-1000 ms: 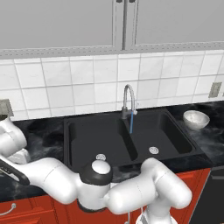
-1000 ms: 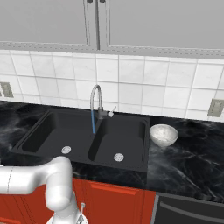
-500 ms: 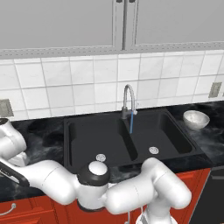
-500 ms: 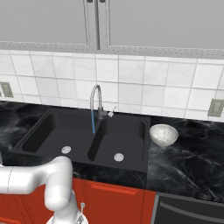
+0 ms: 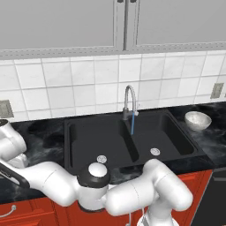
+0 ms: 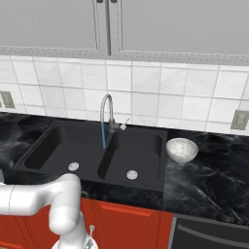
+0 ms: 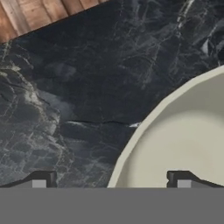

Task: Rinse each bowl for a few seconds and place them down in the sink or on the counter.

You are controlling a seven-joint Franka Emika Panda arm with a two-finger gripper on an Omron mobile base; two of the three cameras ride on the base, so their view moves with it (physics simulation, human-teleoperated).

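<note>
In the hand view a pale greenish-cream bowl (image 7: 183, 140) sits on the black marble counter (image 7: 78, 87), at the lower right. My gripper (image 7: 111, 181) is open just above it. One fingertip (image 7: 183, 179) is over the bowl's inside and the other is over the counter outside the rim. A glossy white-grey bowl (image 5: 197, 120) (image 6: 182, 150) stands upright on the counter right of the black double sink (image 5: 92, 137) (image 6: 63, 146). A thin blue stream of water falls from the steel faucet (image 5: 129, 103) (image 6: 107, 116) near the basin divider.
The counter's edge runs across the top left of the hand view, with wooden floor (image 7: 39, 13) beyond it. Red cabinet fronts (image 6: 126, 223) are below the counter. Grey wall cabinets (image 5: 123, 22) hang above the tiled wall. My arm bends off to the left in the left base view.
</note>
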